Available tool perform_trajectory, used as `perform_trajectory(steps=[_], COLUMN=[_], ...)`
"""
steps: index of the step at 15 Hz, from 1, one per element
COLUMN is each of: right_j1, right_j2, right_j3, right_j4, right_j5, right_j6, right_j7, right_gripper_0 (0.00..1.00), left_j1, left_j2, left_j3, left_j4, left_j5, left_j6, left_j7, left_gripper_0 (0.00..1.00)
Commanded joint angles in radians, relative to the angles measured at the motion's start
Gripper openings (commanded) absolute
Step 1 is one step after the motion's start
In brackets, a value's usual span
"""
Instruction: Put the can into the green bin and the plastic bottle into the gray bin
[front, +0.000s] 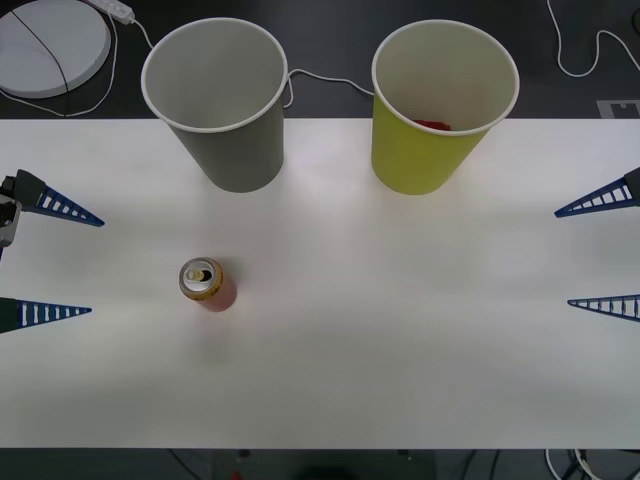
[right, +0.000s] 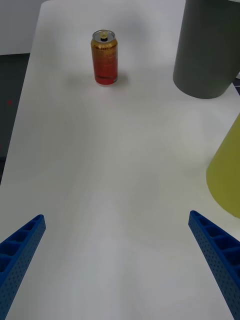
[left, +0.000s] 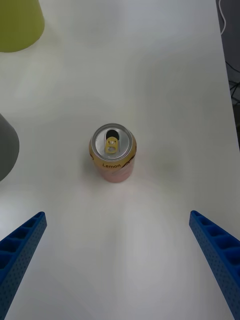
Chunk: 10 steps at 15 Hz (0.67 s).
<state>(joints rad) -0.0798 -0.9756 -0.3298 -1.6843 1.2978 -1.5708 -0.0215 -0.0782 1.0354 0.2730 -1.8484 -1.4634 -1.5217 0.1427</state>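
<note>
Can (front: 207, 284) stands upright on white table (front: 400, 330), left of centre, near side of both bins, touching neither; gold top w/ pull-tab faces up, "Lemon" reads on its shoulder in your left wrist view. Gray bin (front: 222, 100) sits at far edge, left of centre, upright, mouth open, pale inside. Green bin (front: 438, 105) sits at far edge, right of centre, well apart from gray one; something red lies inside against its far wall, can't tell what. Your left gripper (front: 48, 262) hovers at table's left edge, fingers wide apart, nothing btwn them; can lies straight ahead of it, near but not touching. Your right gripper (front: 598, 252) hovers at right edge, fingers likewise spread, holding nothing, well apart from can. White cable (front: 320, 80) runs on dark floor behind bins.
</note>
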Motion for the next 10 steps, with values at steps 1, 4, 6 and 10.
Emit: perform_trajectory(steps=[1,4,6,10], right_j1=[0.000,0.000,0.000,0.000], right_j2=[0.000,0.000,0.000,0.000], right_j3=[0.000,0.000,0.000,0.000], right_j4=[0.000,0.000,0.000,0.000], right_j5=[0.000,0.000,0.000,0.000], right_j6=[0.000,0.000,0.000,0.000], right_j7=[0.000,0.000,0.000,0.000], right_gripper_0=[1.00,1.00,1.00,1.00], left_j1=[0.000,0.000,-0.014,-0.020], left_j2=[0.000,-0.008,-0.006,-0.003], left_j3=[0.000,-0.015,-0.020,-0.020], left_j4=[0.000,0.002,0.003,0.005], left_j5=[0.000,-0.008,-0.009,-0.009], left_j6=[0.000,-0.003,-0.014,-0.021], left_j7=[0.000,0.000,0.003,0.003], left_gripper_0=[1.00,1.00,1.00,1.00])
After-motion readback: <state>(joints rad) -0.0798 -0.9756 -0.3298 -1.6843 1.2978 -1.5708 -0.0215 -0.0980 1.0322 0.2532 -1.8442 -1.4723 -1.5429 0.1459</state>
